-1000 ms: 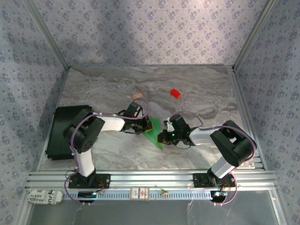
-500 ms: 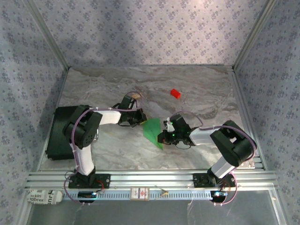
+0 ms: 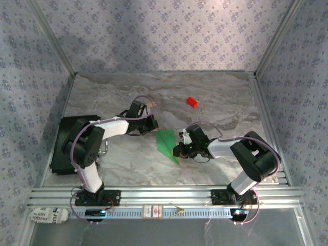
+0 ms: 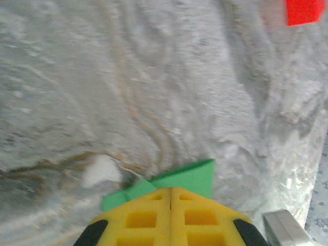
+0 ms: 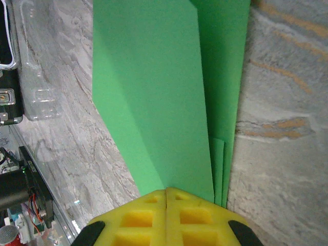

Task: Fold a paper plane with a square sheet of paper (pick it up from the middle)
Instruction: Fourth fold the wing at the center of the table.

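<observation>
The green sheet of paper (image 3: 165, 142) lies flat mid-table, folded into a narrow wedge with its point toward the near edge. My right gripper (image 3: 178, 150) is shut, its yellow tips (image 5: 166, 190) sitting on the paper's right edge. The layered folds of the paper (image 5: 154, 92) fan out ahead of them; whether the tips pinch it or press on it is unclear. My left gripper (image 3: 152, 127) is shut and empty, just up-left of the sheet. In the left wrist view a corner of the paper (image 4: 192, 177) pokes out beyond my left gripper (image 4: 170, 189).
A small red block (image 3: 191, 102) (image 4: 305, 11) lies further back on the marble table (image 3: 225, 97), and a tan cork piece (image 3: 150, 105) sits behind the left arm. A black box (image 3: 64, 146) occupies the left side. Patterned walls enclose the table.
My left gripper has pulled back up and to the left, off the paper it was over a second ago. More of the green sheet now shows. The right gripper has stayed put.
</observation>
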Robot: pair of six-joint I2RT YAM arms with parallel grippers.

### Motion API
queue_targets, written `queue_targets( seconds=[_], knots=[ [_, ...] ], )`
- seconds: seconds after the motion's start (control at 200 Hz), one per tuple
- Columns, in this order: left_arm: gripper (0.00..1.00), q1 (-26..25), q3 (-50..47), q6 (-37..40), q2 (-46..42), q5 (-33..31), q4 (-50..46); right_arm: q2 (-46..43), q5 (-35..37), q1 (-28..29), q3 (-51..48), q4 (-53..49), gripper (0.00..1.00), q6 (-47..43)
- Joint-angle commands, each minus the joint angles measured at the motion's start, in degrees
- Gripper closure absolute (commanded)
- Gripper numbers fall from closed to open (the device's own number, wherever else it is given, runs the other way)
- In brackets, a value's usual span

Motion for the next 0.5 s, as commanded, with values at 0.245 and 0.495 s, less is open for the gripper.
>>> queue_targets(
  seconds=[0.245, 0.495],
  knots=[
    [0.98, -11.11, -2.62, 0.72, 2.92, 5.01, 4.85, 1.61, 2.72, -0.55, -2.22, -10.14, 1.0, -1.49],
    [0.98, -9.96, -4.2, 0.74, 6.38, 2.59, 4.42, 0.35, 2.52, -0.63, -2.49, -10.85, 1.0, -2.12]
  ],
)
